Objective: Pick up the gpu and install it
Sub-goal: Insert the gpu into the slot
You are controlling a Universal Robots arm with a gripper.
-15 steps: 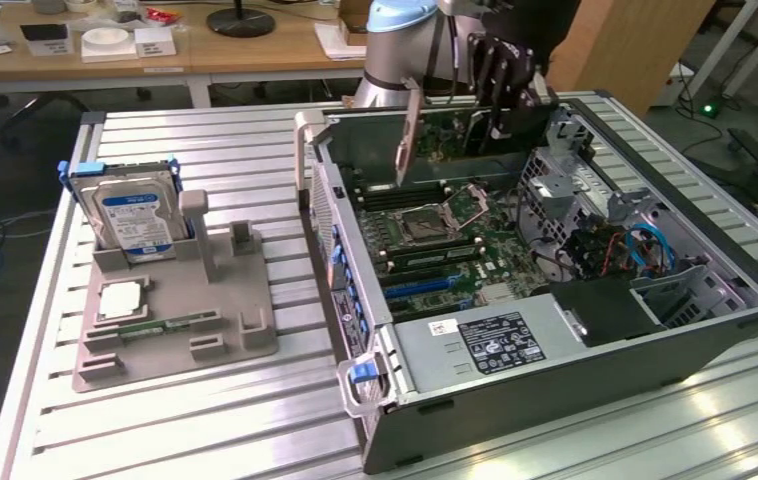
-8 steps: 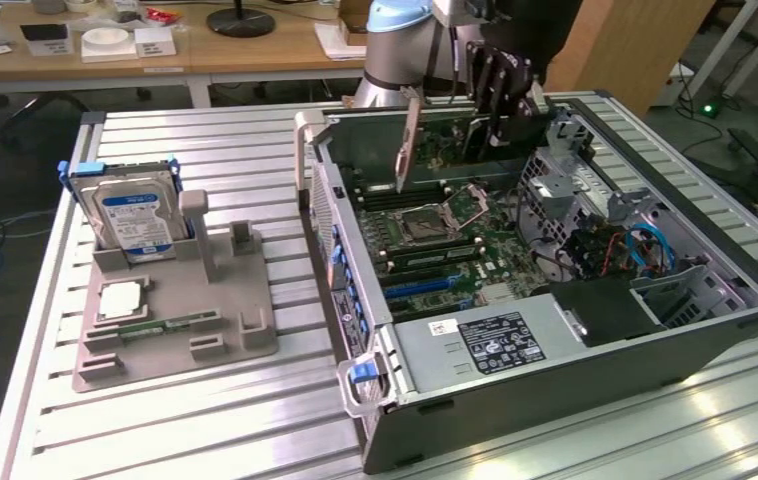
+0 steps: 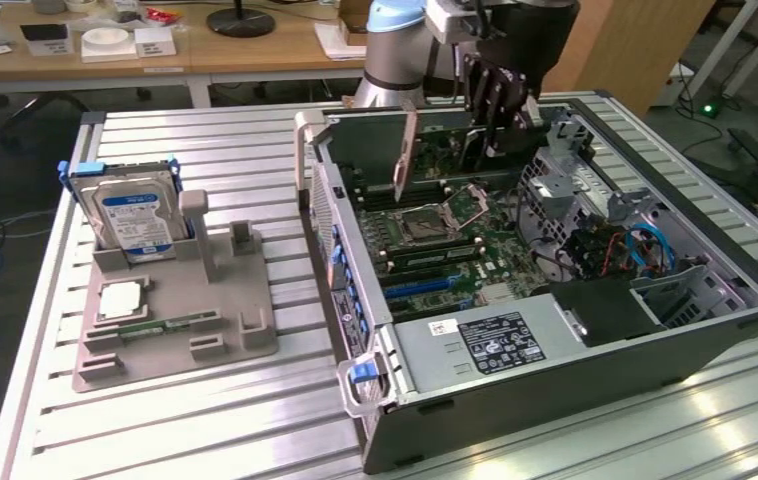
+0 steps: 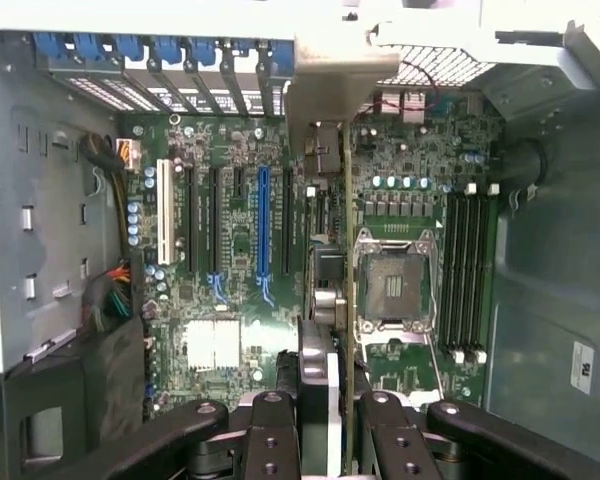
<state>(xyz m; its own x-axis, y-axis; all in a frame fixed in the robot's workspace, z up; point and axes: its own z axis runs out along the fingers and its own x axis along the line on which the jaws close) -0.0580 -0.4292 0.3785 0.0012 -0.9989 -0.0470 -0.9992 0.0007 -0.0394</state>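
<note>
My gripper (image 3: 497, 105) hangs over the far end of the open computer case (image 3: 699, 345), shut on the gpu (image 3: 407, 150). I hold the gpu upright and edge-on above the motherboard (image 3: 453, 245), with its silvery bracket toward the exterior view's left. In the wrist view the gpu (image 4: 328, 290) runs as a thin card from between my black fingers (image 4: 270, 430) up to its bracket (image 4: 325, 85), which is near the case's rear slot openings. The card hovers between the blue expansion slot (image 4: 263, 235) and the CPU socket (image 4: 395, 285), apart from the board.
A grey holder tray (image 3: 219, 330) on the slatted table (image 3: 179, 420) carries a silver hard drive (image 3: 139, 215) with a blue-white label, a square chip (image 3: 123, 298) and a narrow green memory stick (image 3: 172, 325). The power supply (image 3: 486, 345) and drive cage (image 3: 659, 290) fill the case's near end.
</note>
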